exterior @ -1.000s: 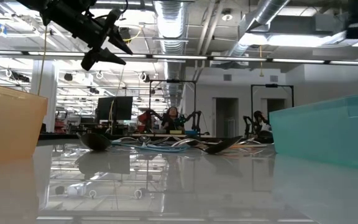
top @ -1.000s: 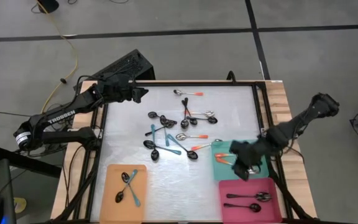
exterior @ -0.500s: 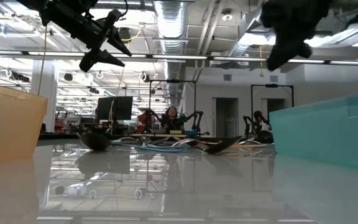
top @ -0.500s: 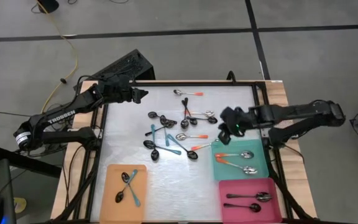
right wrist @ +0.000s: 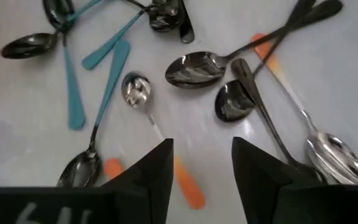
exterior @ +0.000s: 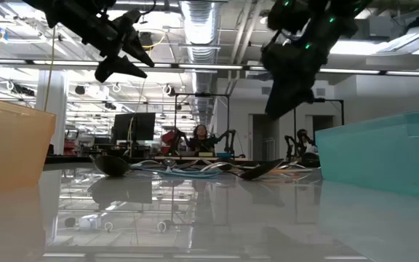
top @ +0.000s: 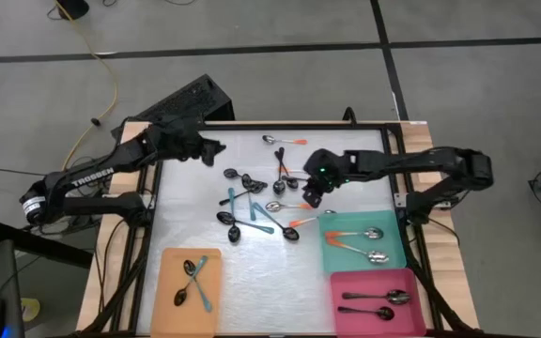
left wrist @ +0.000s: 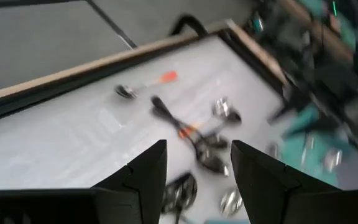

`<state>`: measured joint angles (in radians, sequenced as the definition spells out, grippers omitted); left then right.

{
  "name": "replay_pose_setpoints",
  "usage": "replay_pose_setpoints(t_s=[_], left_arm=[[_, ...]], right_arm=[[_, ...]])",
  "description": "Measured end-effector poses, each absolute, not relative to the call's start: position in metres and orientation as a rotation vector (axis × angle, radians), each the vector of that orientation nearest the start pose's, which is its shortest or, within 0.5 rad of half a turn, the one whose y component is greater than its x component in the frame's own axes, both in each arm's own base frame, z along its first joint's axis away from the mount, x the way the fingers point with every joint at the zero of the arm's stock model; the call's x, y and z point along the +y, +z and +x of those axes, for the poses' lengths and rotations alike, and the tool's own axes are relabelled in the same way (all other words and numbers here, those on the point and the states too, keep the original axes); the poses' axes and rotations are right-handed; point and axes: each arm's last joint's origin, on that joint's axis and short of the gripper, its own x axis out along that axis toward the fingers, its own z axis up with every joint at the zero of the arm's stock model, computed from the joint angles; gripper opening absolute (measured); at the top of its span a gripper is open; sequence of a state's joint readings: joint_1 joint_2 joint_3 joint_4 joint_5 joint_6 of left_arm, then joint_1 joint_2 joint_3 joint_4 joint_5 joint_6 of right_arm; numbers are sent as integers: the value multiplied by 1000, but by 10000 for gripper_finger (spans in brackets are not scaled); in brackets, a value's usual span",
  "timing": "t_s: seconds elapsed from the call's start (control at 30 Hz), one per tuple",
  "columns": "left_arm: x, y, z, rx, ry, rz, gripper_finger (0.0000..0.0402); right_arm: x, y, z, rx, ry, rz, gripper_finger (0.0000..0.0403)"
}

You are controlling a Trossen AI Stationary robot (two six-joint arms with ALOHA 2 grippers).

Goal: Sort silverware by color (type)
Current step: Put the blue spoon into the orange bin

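Loose silverware (top: 269, 199) lies in a heap mid-table: small spoons with teal (right wrist: 107, 74), orange (right wrist: 185, 183) or dark metal (right wrist: 197, 65) handles. One orange-handled spoon (top: 285, 141) lies apart near the far edge. My right gripper (top: 310, 194) hovers open above the heap's right side, pointing down at a slant; nothing is between its fingers (right wrist: 160, 171). My left gripper (top: 216, 147) hangs open in the air over the table's far left part, also empty (left wrist: 197, 168).
Along the near edge stand three flat trays. The orange one (top: 167, 300) holds a teal spoon and a dark one. The teal one (top: 394, 258) holds two orange-handled spoons. The pink one (top: 411, 282) holds dark spoons. A black frame (top: 388, 169) borders the white surface.
My right gripper has swung from above the teal tray toward the far edge, then toward the table's left. It now hangs lower, over the heap of spoons. Two orange-handled spoons lie in the teal tray where it was.
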<state>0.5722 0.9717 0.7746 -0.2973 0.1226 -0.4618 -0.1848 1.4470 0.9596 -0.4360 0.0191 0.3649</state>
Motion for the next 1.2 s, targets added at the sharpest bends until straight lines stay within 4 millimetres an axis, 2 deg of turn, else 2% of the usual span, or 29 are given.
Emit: replay_pose_setpoints(t_s=[0.17,0.3,0.53,0.7,0.83,0.97,1.2], left_arm=[[88,279,194,476,399,-461,163],[76,266,210,553,370,-412,163],[69,239,233,688,356,-421,163],[70,227,240,728,379,-497,163],[69,233,239,691,333,-540,163],[68,251,230,603,264,-555,163],[69,286,200,425,275,-531,163]], right_arm=[[-51,207,302,900,-296,433,175],[-47,199,311,884,-268,466,171],[-37,191,333,766,-200,422,164],[-37,179,341,759,-185,389,157],[-34,173,347,742,-178,381,151],[-31,168,358,748,-191,396,144],[-21,177,386,726,-192,389,141]])
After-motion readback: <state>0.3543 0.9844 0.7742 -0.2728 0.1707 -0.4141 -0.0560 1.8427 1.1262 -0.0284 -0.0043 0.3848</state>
